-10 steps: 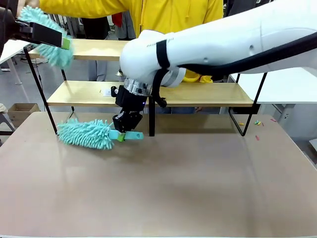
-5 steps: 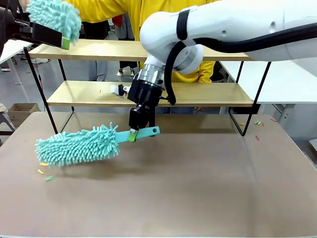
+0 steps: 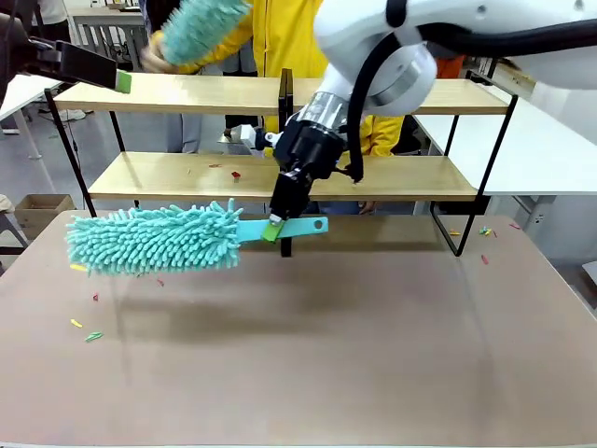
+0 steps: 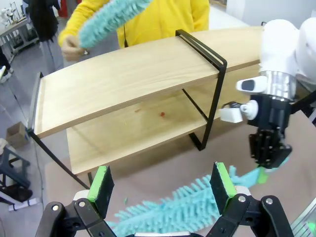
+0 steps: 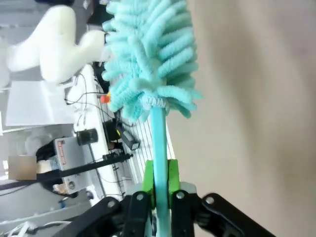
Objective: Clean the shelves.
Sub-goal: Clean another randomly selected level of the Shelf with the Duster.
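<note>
Before the shelves (image 3: 280, 177) — right claw (image 3: 272, 229) clamped on teal duster (image 3: 154, 240) handle; left claw (image 4: 163, 182) wide apart.

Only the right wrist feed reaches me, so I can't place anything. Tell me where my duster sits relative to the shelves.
Observer: The right tool holds the duster level, off the table, in front of the shelves and not on them.
Operator: Report the left tool.
Observer: The left tool is open and holds nothing, up by the left end of the shelves.
Operator: Say what needs wiping.
Observer: A red bit lies on the lower board, left of the centre post.
</note>
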Available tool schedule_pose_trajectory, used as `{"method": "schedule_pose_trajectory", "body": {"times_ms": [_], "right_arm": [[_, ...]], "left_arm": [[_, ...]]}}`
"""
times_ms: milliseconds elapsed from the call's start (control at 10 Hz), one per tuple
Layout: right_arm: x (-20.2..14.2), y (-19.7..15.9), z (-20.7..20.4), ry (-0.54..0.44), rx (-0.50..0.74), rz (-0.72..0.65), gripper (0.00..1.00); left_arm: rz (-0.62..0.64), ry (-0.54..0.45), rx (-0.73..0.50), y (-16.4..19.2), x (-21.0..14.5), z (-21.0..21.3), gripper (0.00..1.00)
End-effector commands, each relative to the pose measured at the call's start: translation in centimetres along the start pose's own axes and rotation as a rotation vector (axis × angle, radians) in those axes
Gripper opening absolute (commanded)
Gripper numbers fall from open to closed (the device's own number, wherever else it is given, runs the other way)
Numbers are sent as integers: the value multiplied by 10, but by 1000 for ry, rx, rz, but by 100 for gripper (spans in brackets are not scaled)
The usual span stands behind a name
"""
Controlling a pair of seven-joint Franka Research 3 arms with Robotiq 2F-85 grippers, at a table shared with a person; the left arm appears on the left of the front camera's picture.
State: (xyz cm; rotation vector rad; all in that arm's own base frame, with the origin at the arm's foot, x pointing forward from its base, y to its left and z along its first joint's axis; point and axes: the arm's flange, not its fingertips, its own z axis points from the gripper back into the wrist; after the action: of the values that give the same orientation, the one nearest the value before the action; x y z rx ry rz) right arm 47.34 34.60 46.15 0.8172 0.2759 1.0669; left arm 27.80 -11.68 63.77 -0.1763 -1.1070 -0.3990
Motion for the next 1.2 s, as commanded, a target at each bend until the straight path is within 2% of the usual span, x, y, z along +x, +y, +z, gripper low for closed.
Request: {"method": "schedule_pose_trajectory", "body": {"times_ms": [0, 100, 200, 400, 500, 900, 1000, 1100], "right_arm": [[-49, 25, 6, 93, 91, 127, 13], [-63, 28, 10, 46, -62, -57, 13], [-80, 39, 11, 43, -35, -19, 13], [-137, 67, 27, -28, -100, -60, 13], [-168, 83, 37, -111, -147, -106, 13], [-328, 165, 120, -564, -240, -194, 13], [-351, 178, 136, -645, -263, -225, 13], [-386, 198, 162, -836, -343, -263, 13]], "left_arm": [[0, -2, 2, 1, 0, 0, 100], [0, -2, 2, 1, 0, 0, 100], [0, -2, 2, 1, 0, 0, 100], [0, -2, 2, 1, 0, 0, 100], [0, -2, 2, 1, 0, 0, 100], [0, -2, 2, 1, 0, 0, 100], [0, -2, 2, 1, 0, 0, 100], [0, -2, 2, 1, 0, 0, 100]]}}
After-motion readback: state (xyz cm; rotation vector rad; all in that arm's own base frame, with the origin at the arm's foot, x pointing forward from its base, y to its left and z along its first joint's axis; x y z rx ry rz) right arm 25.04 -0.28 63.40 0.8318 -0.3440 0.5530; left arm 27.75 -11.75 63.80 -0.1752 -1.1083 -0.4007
